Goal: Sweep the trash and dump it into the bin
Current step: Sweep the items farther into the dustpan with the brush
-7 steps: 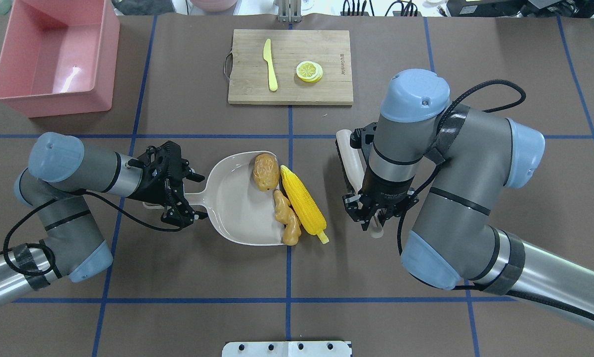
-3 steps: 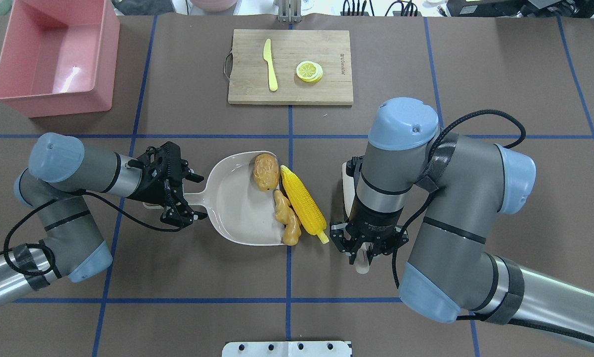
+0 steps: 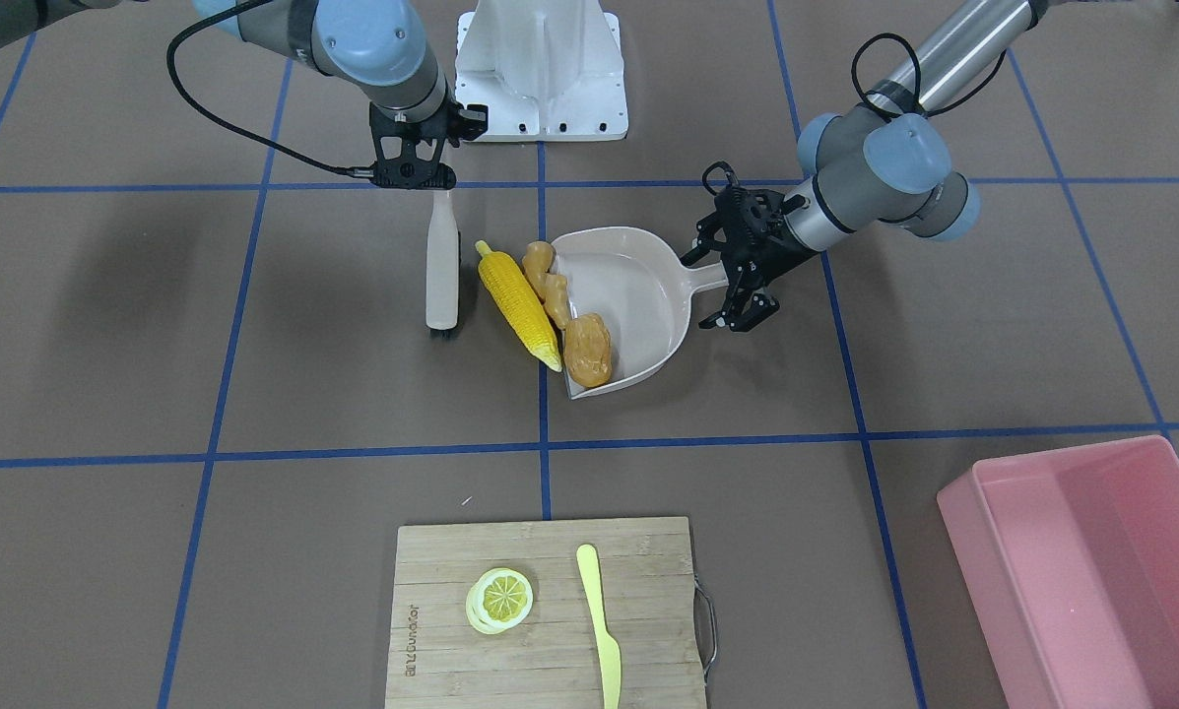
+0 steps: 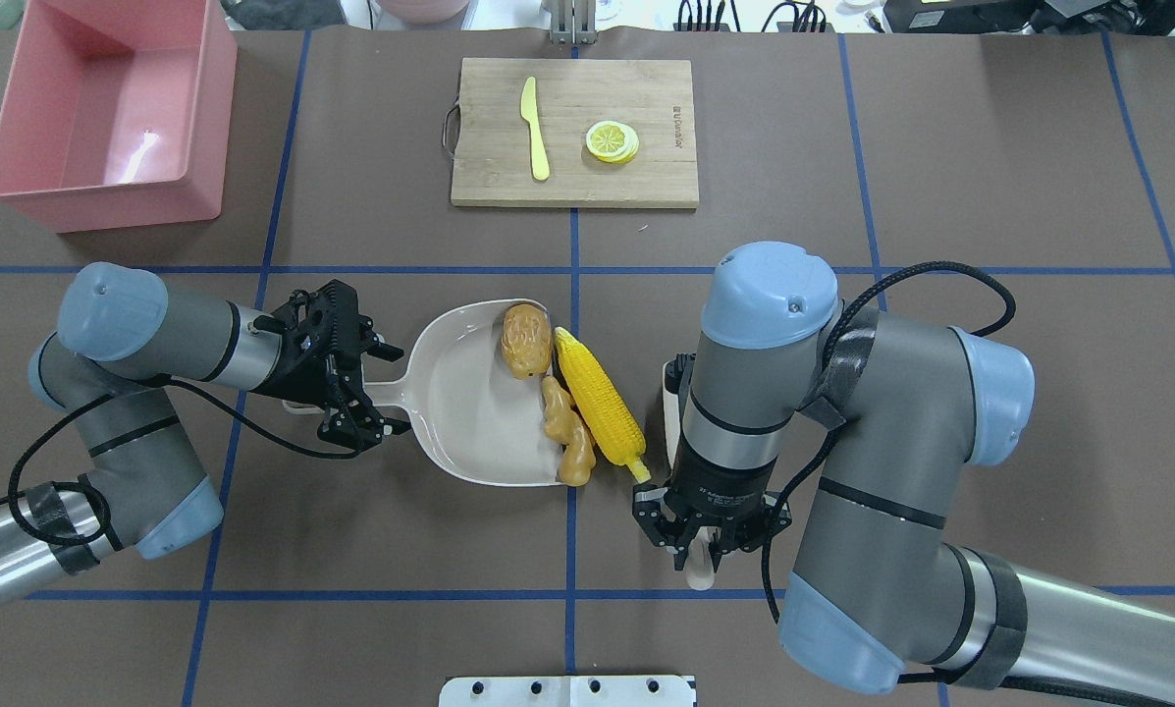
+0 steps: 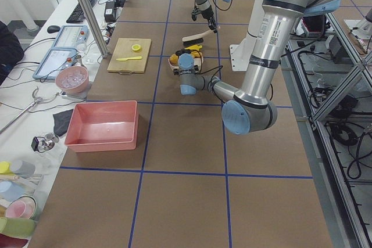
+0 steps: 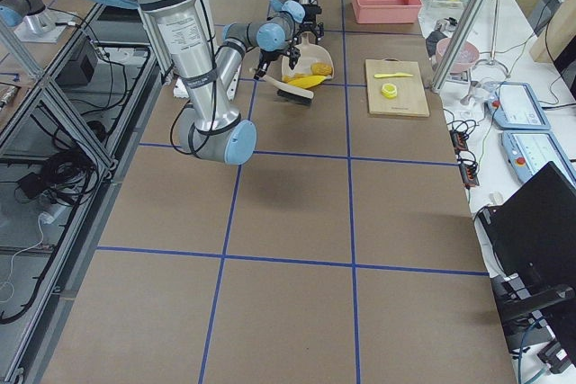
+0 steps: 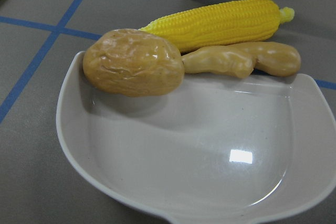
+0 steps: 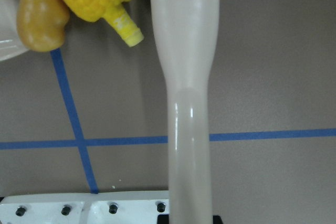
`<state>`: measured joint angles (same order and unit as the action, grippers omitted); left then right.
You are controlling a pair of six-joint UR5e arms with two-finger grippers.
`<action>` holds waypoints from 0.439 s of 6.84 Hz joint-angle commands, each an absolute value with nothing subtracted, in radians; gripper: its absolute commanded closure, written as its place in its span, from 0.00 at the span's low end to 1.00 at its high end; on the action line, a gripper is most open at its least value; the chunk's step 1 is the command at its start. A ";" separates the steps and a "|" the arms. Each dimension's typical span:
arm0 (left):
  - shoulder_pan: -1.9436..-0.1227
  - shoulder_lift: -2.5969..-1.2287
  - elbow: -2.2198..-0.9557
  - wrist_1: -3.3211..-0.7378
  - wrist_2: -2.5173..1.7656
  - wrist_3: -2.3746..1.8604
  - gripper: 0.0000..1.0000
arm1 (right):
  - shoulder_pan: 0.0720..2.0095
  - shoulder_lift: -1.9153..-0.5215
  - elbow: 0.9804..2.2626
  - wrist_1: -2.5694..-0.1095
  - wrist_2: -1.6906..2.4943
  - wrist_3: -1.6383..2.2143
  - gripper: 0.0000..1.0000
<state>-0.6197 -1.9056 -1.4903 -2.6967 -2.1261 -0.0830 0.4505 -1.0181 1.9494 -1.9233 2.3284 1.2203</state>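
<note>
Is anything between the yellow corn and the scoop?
Yes. The tan knobbly ginger root lies along the beige plastic dustpan's open edge, right between it and the yellow corn cob. Nothing visible lies between the beige brush and the corn.

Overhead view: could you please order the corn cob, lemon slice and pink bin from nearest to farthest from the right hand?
1. Corn cob, just left of the right hand, beside the dustpan.
2. Lemon slice, on the far cutting board.
3. Pink bin, far-left corner.
</note>
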 commanded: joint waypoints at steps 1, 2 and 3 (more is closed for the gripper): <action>-0.620 -1.907 -1.491 -2.697 -2.126 -0.083 0.02 | 0.416 -1.002 1.939 -1.875 2.315 1.230 1.00; -0.617 -1.907 -1.490 -2.695 -2.126 -0.084 0.02 | 0.414 -1.000 1.896 -1.788 2.316 1.268 1.00; -0.615 -1.907 -1.489 -2.697 -2.126 -0.084 0.02 | 0.416 -0.997 1.864 -1.731 2.316 1.287 1.00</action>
